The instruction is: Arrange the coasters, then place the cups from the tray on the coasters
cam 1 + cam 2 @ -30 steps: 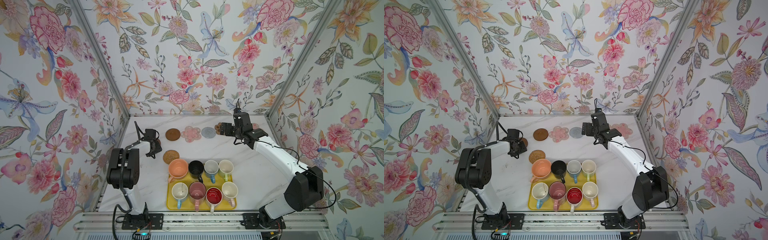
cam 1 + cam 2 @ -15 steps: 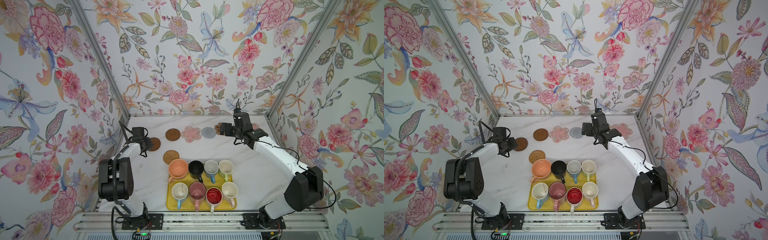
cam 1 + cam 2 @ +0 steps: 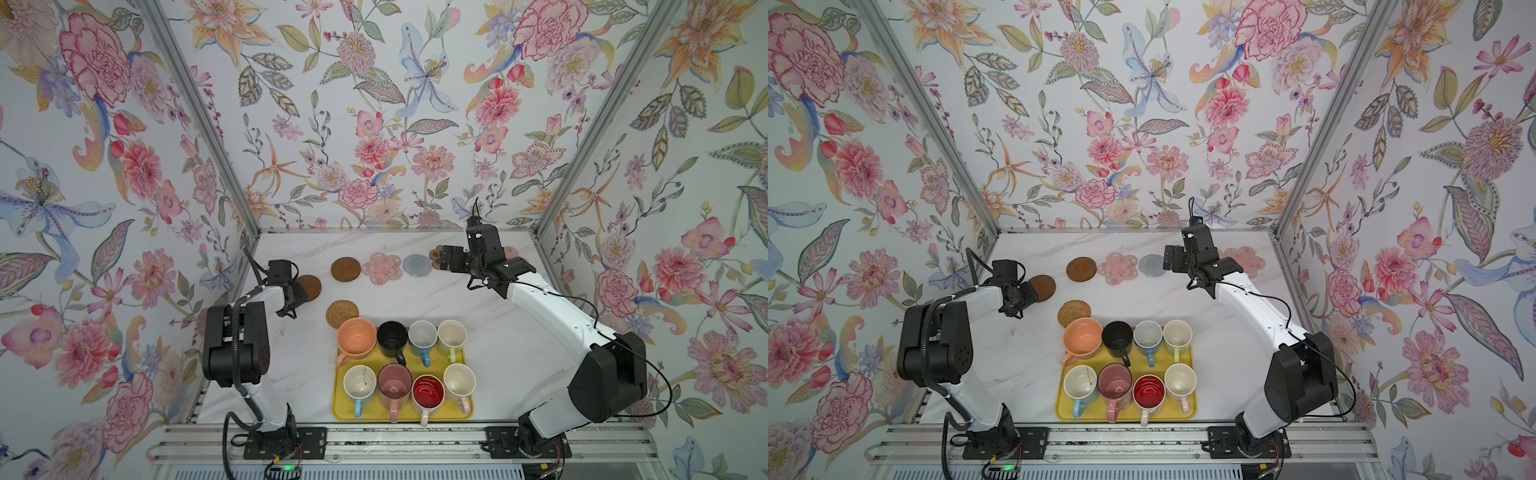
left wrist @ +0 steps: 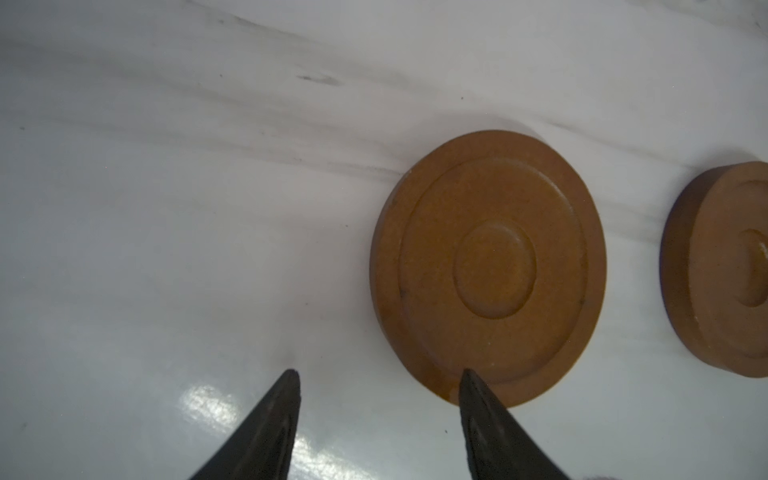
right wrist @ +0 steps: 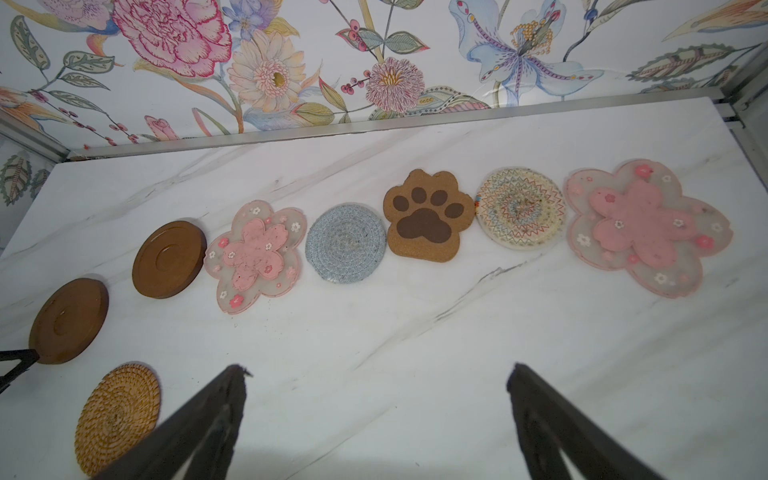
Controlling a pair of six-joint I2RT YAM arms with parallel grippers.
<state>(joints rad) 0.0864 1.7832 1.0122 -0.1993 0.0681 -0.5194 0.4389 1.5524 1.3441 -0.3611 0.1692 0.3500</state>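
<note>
My left gripper (image 4: 378, 374) stands partly open and empty, with one fingertip at the rim of the dark brown round disc coaster (image 4: 490, 270), left of centre in both top views. My right gripper (image 5: 376, 370) gapes wide and empty over the white marbled tabletop (image 5: 415, 332). Eight handled mugs (image 3: 395, 388) sit on the flat yellow rectangular tray (image 3: 338, 409), lower centre.
</note>
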